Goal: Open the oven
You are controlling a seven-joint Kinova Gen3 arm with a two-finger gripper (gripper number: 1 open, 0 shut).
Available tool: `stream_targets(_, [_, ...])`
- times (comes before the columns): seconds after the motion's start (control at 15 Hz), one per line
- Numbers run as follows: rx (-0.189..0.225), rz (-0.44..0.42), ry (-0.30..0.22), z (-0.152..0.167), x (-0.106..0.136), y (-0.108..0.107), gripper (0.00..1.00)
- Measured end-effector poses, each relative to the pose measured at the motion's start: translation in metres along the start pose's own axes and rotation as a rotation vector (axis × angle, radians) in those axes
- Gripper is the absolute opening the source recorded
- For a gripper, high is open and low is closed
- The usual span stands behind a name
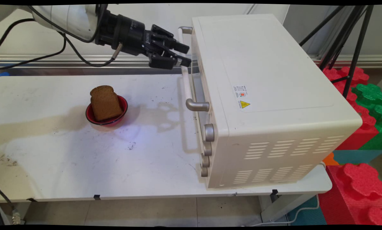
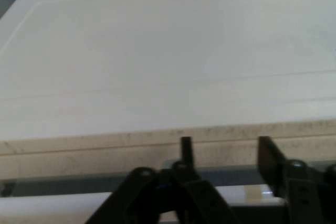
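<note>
My black gripper (image 1: 185,54) is open and reaches to the front of a white toaster oven (image 1: 267,80), near the far end of its door handle (image 1: 187,83). In the hand view the gripper (image 2: 226,148) points at the door's top edge, with the oven's flat top (image 2: 168,61) filling the picture. The pale handle bar (image 2: 247,192) runs across beneath the two fingertips, which stand side by side along it. Nothing is held between them. The oven door looks shut. A slice of brown bread (image 1: 105,103) stands in a red bowl (image 1: 122,111) on the table, left of the oven.
Several silver knobs (image 1: 206,148) line the near end of the oven's front. The white table (image 1: 66,159) carries some stains. Red and green foam blocks (image 1: 363,95) and black tripod legs (image 1: 350,48) stand to the right, beyond the oven.
</note>
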Motion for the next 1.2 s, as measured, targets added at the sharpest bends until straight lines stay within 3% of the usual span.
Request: stream_targets(1.2, [-0.012,0.027,-0.045,0.030,-0.005,0.001,0.00])
